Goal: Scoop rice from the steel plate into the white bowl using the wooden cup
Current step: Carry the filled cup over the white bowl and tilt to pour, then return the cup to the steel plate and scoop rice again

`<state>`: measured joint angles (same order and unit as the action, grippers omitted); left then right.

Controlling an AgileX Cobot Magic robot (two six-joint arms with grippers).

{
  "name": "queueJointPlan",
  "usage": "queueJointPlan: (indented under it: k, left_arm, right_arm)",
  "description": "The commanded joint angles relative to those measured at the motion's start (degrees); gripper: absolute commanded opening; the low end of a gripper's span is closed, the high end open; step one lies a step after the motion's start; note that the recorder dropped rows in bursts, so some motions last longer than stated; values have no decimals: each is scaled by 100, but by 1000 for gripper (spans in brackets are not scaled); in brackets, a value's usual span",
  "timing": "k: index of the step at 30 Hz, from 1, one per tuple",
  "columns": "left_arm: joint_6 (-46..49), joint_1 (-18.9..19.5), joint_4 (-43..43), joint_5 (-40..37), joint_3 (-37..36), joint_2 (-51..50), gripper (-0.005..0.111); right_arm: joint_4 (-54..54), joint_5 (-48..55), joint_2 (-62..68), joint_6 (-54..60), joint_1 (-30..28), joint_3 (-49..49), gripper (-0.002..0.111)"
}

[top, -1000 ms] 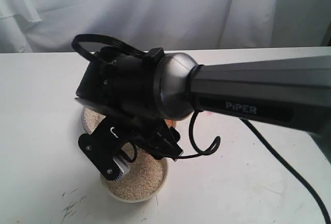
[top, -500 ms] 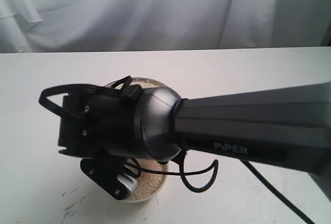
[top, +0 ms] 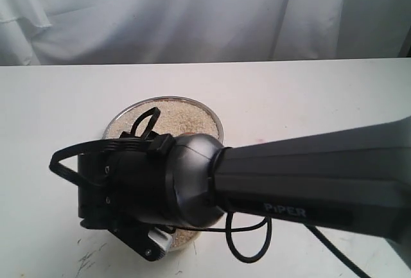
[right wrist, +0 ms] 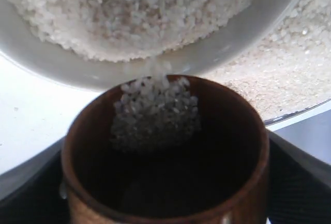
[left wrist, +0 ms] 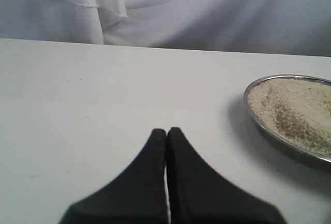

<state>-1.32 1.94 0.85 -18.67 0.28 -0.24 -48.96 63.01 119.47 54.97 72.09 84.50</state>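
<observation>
**Cup tipped at the bowl, more rice left to move**

The right hand [right wrist: 165, 193] grips the wooden cup [right wrist: 170, 154], tilted with a clump of rice [right wrist: 155, 110] at its lip, just beside the white bowl [right wrist: 232, 45]. The bowl, near the table's [left wrist: 77, 89] front edge, already holds much rice, below its rim. The steel plate [left wrist: 274, 138] behind holds plenty, so I reckon more scoops remain. The left hand [left wrist: 166, 131] hangs clenched and empty.

Dark grey arm [top: 321, 175] w/ silver joint [top: 192, 182], white "PiPER" mark [top: 285, 210], looped blk cables [top: 247, 244]; left gripper [left wrist: 166, 131] matte blk.
</observation>
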Motion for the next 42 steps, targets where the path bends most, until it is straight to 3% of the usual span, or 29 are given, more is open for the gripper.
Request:
queueJointPlan:
  k: [1,9,27,34,42]
  left_arm:
    - [-3,11,9,40,-28,24,0]
    - [-3,11,9,40,-28,24,0]
    - [-3,11,9,40,-28,24,0]
    - [-3,11,9,40,-28,24,0]
    - [-3,11,9,40,-28,24,0]
  right_arm:
    - [-259,-52,-76,-22,163,-1,0]
    - [-977,-65,-76,-146,274,-294,0]
    - [-1461,-206,-76,-279,362,-295,0]
    - [-90,-763,-436,-384,-50,-295,0]
    - [2292,-1965,-957,204,-1132,-283,0]
